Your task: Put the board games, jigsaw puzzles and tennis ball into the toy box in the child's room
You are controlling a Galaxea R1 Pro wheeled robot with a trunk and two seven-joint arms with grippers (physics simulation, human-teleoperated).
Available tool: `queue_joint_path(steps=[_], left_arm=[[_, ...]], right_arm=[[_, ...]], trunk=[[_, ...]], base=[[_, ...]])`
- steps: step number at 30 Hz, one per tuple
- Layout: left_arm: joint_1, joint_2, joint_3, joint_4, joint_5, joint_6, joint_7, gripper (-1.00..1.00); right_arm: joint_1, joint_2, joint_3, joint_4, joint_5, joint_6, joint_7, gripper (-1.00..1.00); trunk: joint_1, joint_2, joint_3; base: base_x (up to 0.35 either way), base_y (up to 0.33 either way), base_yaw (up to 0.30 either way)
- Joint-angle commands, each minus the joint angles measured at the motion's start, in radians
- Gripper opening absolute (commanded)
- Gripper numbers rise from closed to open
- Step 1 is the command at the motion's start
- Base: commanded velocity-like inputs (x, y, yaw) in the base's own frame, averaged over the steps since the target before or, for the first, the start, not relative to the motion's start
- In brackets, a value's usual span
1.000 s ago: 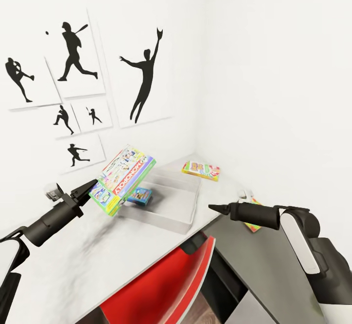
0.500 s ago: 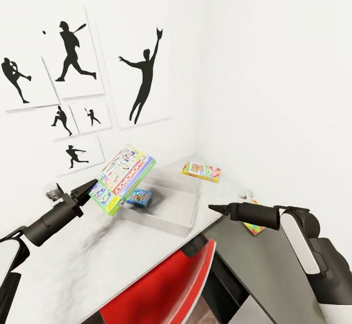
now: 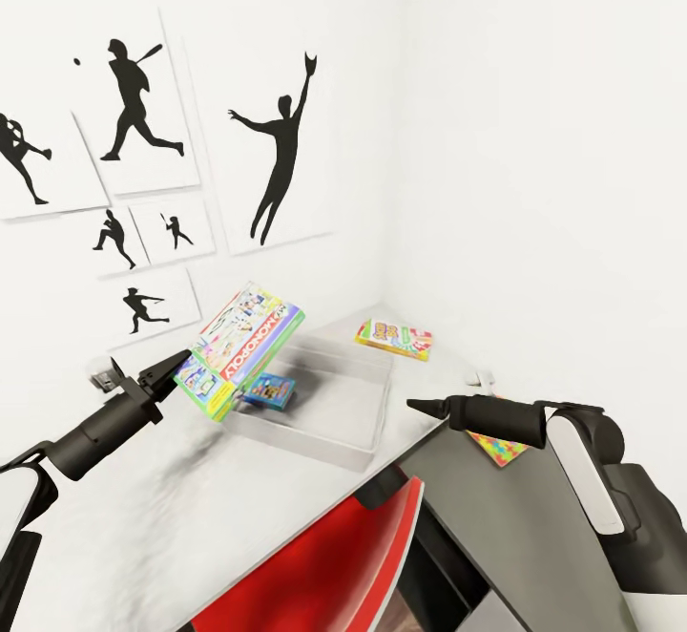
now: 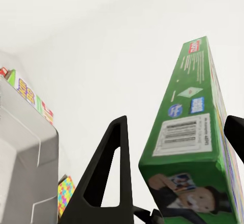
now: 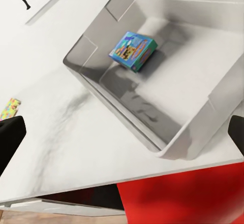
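Left pincer (image 3: 181,368) pinched a green board game (image 3: 240,347) by its end and held it tilted over the near edge of the grey toy box (image 3: 367,422), where a blue game box (image 3: 271,389) already lay. Right pincer (image 3: 417,406) hung with fingers spread above the surface (image 3: 172,508), empty. Another game box (image 3: 395,338) lay beyond the toy box, and a jigsaw puzzle (image 3: 503,448) lay under the right arm.

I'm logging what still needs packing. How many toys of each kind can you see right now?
Board games: 3 (Monopoly box held in the left gripper, blue box in the toy box, Skip-Bo box on the table)
Jigsaw puzzles: 2
Total: 5
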Motion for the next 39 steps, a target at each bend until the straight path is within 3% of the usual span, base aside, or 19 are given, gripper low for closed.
queue_joint_path(steps=[1, 8, 14, 18, 23, 39], left_arm=[[-0.001, 0.0, 0.001, 0.0, 0.001, 0.006, 0.0, -1.0], [-0.002, 0.0, 0.001, 0.001, -0.003, 0.006, 0.002, -1.0], [-0.006, 0.0, 0.0, 0.003, -0.005, 0.006, 0.008, -1.0], [0.017, 0.019, 0.001, 0.026, 0.005, 0.011, 0.017, -1.0], [0.043, 0.019, 0.001, 0.054, 0.005, 0.011, 0.017, -1.0], [0.043, 0.019, 0.001, 0.057, 0.005, 0.011, 0.017, -1.0]], right_arm=[[-0.001, -0.001, 0.0, 0.0, 0.007, 0.002, 0.008, 1.0], [0.0, -0.002, -0.007, 0.007, 0.007, 0.002, 0.009, 1.0], [0.002, -0.002, -0.046, 0.016, 0.007, -0.02, 0.009, 1.0], [-0.016, 0.02, -0.067, 0.039, 0.007, -0.034, 0.007, 1.0], [-0.016, 0.02, -0.067, 0.057, 0.007, -0.034, 0.007, 1.0], [-0.016, 0.02, -0.067, 0.057, 0.007, -0.034, 0.007, 1.0]], trunk=[[0.001, -0.002, -0.002], [0.001, -0.002, -0.002], [0.001, -0.002, -0.002], [0.001, -0.002, -0.002], [0.001, -0.002, -0.002], [0.001, -0.002, -0.002]], base=[[0.004, 0.0, 0.0], [0.002, 0.0, 0.0], [0.0, 0.0, 0.0], [0.0, 0.0, 0.0], [0.0, 0.0, 0.0], [0.0, 0.0, 0.0]])
